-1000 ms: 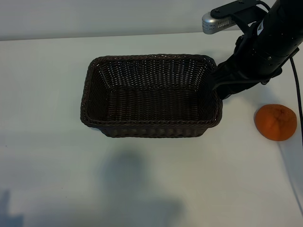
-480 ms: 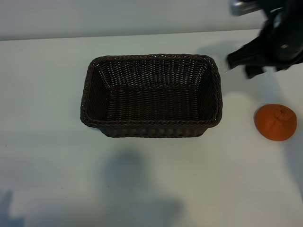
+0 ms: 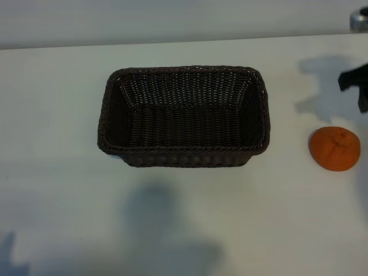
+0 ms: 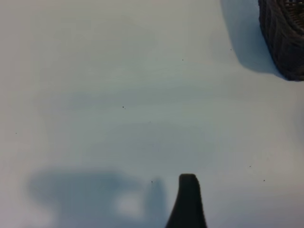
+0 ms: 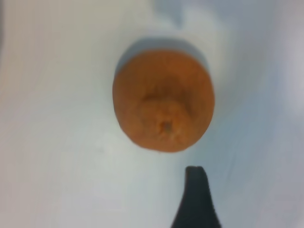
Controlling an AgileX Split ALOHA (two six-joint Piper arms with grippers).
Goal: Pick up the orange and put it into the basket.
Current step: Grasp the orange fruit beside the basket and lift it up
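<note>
No writing legible. Orange (image 3: 334, 149) on worktop (image 3: 57, 190), right of basket (image 3: 184, 158), apart. Right hand (image 3: 357, 86) cut off at frame edge, apparently open, empty. Left hand (image 4: 188, 202): one finger visible, open, empty.

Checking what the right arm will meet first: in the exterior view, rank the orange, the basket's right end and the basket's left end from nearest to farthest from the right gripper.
1. The orange: at the right edge of the table, just below the right gripper in this view.
2. The right end of the basket: left of the gripper.
3. The basket's left end: farthest, past the basket's whole width.
</note>
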